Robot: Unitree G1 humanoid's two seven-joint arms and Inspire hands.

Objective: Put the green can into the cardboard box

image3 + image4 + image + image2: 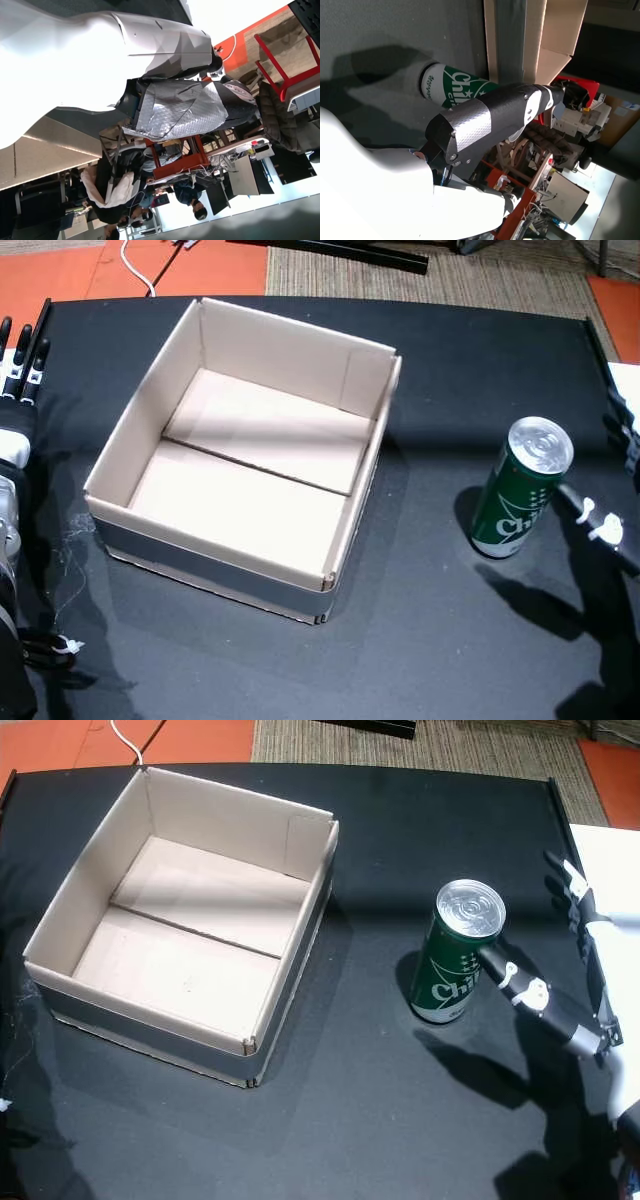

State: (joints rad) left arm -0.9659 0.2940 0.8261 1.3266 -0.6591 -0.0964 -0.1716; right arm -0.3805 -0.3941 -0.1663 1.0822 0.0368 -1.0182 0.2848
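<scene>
Beside right hand (570,960), green can (456,953), upright

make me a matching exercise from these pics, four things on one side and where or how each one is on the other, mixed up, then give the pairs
Things:
1. green can
2. cardboard box
3. right hand
4. left hand

Descriptions:
A. open-topped, nothing inside it
B. at the table's left edge, beside the box, fingers straight, holding nothing
C. upright on the black table, outside the box
D. beside the can, fingers spread, thumb reaching toward the can

Pairs: 1-C, 2-A, 3-D, 4-B
</scene>
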